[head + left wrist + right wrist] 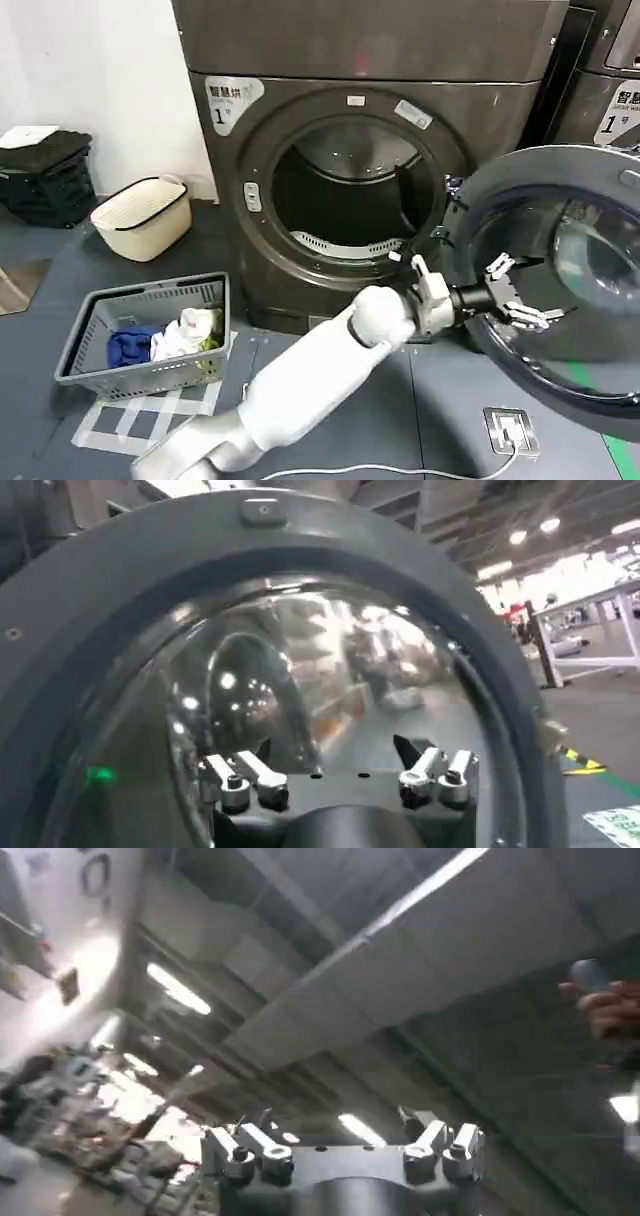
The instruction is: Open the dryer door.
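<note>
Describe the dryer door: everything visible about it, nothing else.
The dryer door is a large round door with a dark grey back rim around a domed, tinted glass porthole that mirrors the room. It is swung wide open to the right of the drum opening, its inner side facing the head camera, hinged at the machine's right edge. A small latch tab sits on the rim. The left end effector, fingers spread, is at the glass; contact is unclear.
</note>
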You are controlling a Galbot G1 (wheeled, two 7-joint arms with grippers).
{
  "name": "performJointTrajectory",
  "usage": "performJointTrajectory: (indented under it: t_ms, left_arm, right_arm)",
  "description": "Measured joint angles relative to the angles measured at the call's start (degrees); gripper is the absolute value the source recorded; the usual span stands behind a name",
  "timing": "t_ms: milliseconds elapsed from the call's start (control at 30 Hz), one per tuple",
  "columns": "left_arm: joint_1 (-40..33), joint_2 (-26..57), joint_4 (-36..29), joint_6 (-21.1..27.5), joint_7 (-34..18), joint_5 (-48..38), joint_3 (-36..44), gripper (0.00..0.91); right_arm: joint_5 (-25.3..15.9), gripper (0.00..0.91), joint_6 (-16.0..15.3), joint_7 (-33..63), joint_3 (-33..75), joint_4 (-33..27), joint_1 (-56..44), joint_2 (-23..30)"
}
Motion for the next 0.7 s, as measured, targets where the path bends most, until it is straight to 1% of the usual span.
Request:
performJointTrajectory:
  t_ms: [167, 233, 367, 500, 600, 700]
  left_arm:
    - [-0.6, 0.1, 0.7, 0.2, -0.1, 0.0, 0.3, 0.907]
    - [-0.4, 0.1, 0.5, 0.7, -0.2, -0.1, 0.4, 0.907]
    - [0.4, 0.1, -1.4, 3.5, -0.3, -1.2, 0.8, 0.907]
    - [1.4, 0.1, -5.7, 5.1, -0.3, -1.8, 1.2, 0.907]
    - [2.2, 0.1, -10.1, 5.9, -0.4, -2.6, 1.2, 0.907]
    - [3.6, 3.5, -15.2, 6.6, -0.9, -3.4, 0.5, 0.907]
  right_arm:
    - [0.1, 0.907, 0.0, -0.5, 1.3, -0.7, -0.2, 0.0]
    - [0.1, 0.907, -0.5, -0.9, 1.4, -0.8, 0.0, 0.0]
    - [0.3, 0.907, -1.5, -1.9, 1.2, -0.9, 0.2, 0.0]
    - [2.5, 0.907, -2.2, -3.1, 0.5, -0.9, -0.1, 0.0]
    - [4.5, 0.907, -2.2, -3.2, -0.2, -1.1, -0.2, 0.0]
    - [6.1, 0.907, -1.6, -3.2, -1.0, -1.5, -0.3, 0.0]
